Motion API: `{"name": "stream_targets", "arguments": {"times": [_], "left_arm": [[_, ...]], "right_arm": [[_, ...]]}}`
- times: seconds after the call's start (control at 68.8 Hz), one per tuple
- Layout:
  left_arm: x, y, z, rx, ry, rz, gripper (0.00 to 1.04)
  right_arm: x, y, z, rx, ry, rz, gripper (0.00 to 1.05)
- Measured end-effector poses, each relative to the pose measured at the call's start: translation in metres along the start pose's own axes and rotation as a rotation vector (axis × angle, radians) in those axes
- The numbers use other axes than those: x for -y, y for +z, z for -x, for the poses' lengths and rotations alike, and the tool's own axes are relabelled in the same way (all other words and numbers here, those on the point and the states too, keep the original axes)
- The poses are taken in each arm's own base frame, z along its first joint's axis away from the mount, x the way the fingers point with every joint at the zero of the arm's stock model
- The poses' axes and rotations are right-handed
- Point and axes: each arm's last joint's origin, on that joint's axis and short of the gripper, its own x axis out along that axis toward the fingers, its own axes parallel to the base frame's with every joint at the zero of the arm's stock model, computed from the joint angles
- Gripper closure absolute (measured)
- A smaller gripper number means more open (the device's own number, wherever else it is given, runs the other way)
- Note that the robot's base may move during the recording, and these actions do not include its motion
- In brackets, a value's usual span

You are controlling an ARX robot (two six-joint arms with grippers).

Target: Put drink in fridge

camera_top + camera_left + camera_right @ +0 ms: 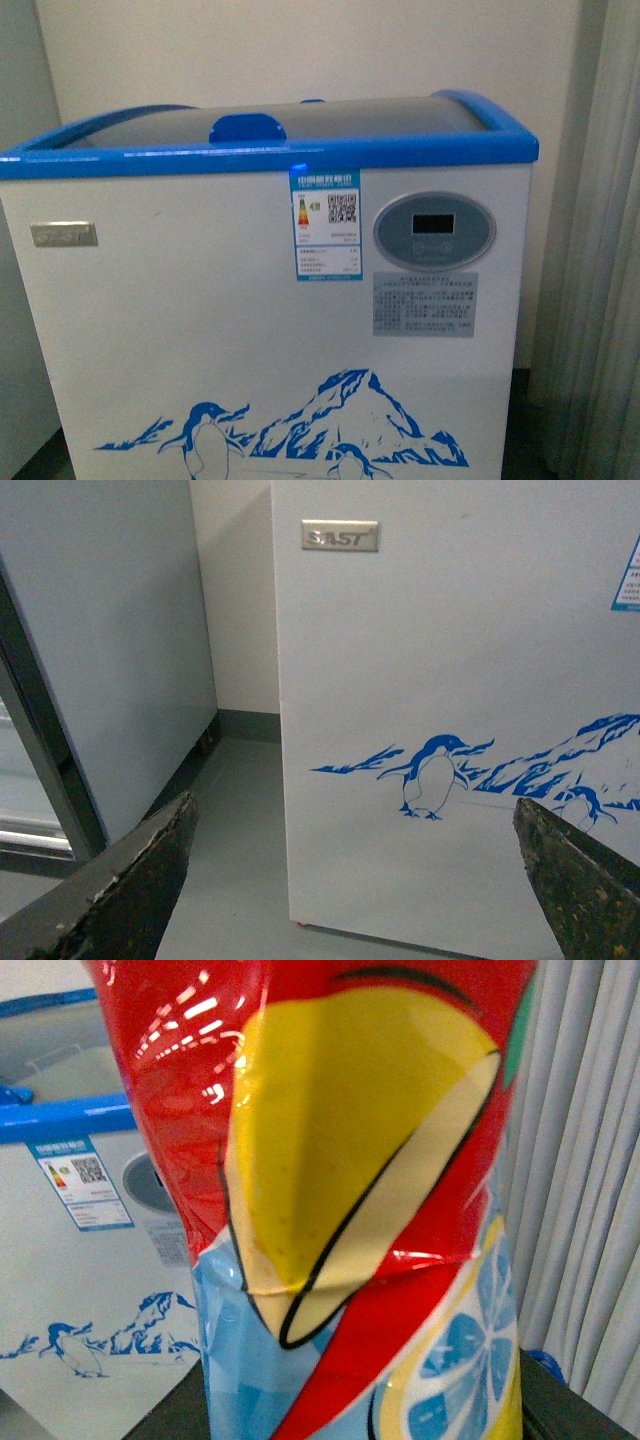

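Observation:
The fridge (200,330) is a white chest cooler with a blue top rim, a closed curved glass lid (300,120) with a blue handle (247,128), an oval grey display (434,231) and a penguin-and-mountain decal. Neither arm shows in the front view. My left gripper (360,880) is open and empty, low in front of the fridge's lower front (450,680). My right gripper (365,1415) is shut on the drink bottle (330,1190), which has a red, yellow and light-blue label and fills the right wrist view. The fridge (70,1250) shows behind it.
A taller plain grey-white cabinet (110,650) stands close beside the fridge, with a narrow strip of grey floor (230,860) between them. A pale pleated curtain (610,250) hangs on the fridge's other side; it also shows in the right wrist view (580,1180). A wall is behind.

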Motion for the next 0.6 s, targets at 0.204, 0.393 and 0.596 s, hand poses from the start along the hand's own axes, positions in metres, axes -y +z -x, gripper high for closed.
{"name": "stream_targets", "arguments": {"times": [0.204, 0.393, 0.596], "left_arm": [[0.0, 0.0, 0.0, 0.0, 0.0, 0.0, 0.08], [0.0, 0.0, 0.0, 0.0, 0.0, 0.0, 0.08], [0.0, 0.0, 0.0, 0.0, 0.0, 0.0, 0.08]], "right_arm": [[0.0001, 0.0001, 0.0003, 0.001, 0.0, 0.0, 0.64], [0.0001, 0.0, 0.0003, 0.001, 0.0, 0.0, 0.64], [0.0001, 0.0, 0.0002, 0.001, 0.0, 0.0, 0.64]]}}
